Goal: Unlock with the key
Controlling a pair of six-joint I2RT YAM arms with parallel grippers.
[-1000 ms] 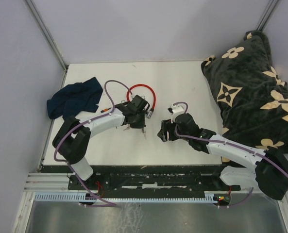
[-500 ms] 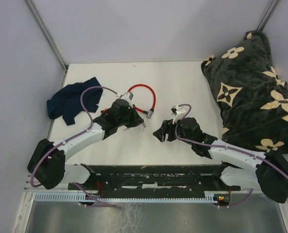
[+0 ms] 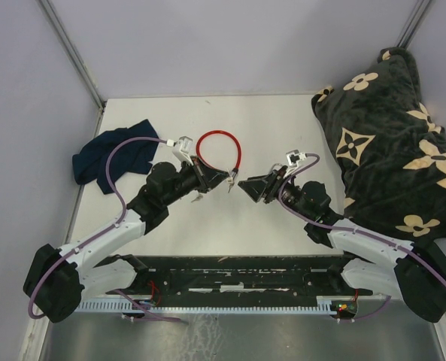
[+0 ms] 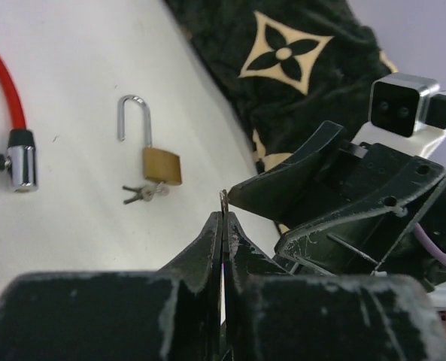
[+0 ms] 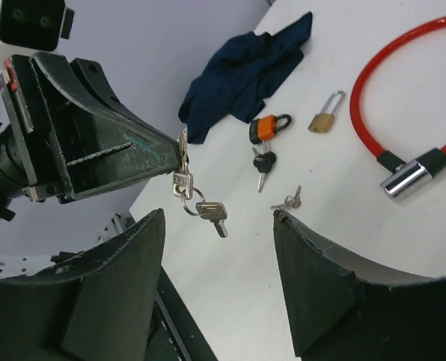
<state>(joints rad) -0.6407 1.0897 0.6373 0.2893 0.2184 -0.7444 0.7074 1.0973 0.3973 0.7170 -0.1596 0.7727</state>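
Note:
My left gripper [image 3: 216, 180] is shut on a silver key [image 5: 183, 161] and holds it above the table. A ring and a second key [image 5: 211, 212] hang from it. My right gripper [image 3: 247, 188] is open and empty, and faces the left gripper's tip closely. The hanging keys sit just in front of its two fingers [image 5: 117, 286]. A brass padlock [image 4: 162, 164] with its shackle open lies on the table with small keys [image 4: 143, 194] beside it. An orange padlock [image 5: 268, 125] with a black key [image 5: 264, 162] lies well away from it. In the left wrist view the gripper [image 4: 223, 214] pinches the key edge-on.
A red cable lock [image 3: 219, 150] lies looped behind the grippers, its metal end [image 4: 21, 158] near the brass padlock. A dark blue cloth [image 3: 110, 154] lies at the left. A black flower-patterned blanket [image 3: 388, 128] fills the right side.
The left gripper has lifted off the table with the key and swung to point right. The right gripper has risen and turned to face it; the two tips are now close.

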